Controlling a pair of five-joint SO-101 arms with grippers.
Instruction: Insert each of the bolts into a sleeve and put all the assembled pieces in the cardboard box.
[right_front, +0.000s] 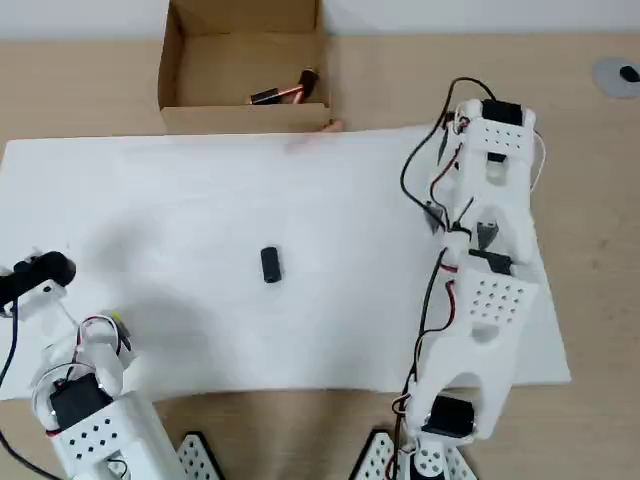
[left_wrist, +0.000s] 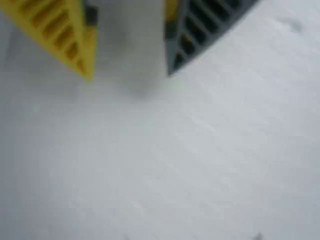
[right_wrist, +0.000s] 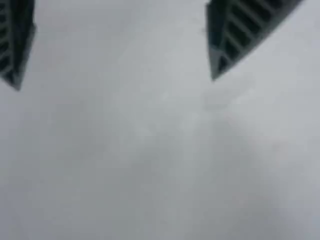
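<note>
My left gripper (left_wrist: 129, 74) hangs over the white mat (right_front: 200, 200) at the near left, its fingers apart. Farther back, the cardboard box (right_front: 240, 118) has assembled pieces (right_front: 285, 92) in it. One black sleeve (right_front: 271, 264) lies mid-mat. On the right, my right gripper (right_wrist: 115, 81) is spread wide above the mat.

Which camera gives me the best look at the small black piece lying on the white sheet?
The high view: the black piece lies whole and unobstructed on the white sheet. The wrist views face plain sheet past the left pincer and right pincer, both open.
</note>
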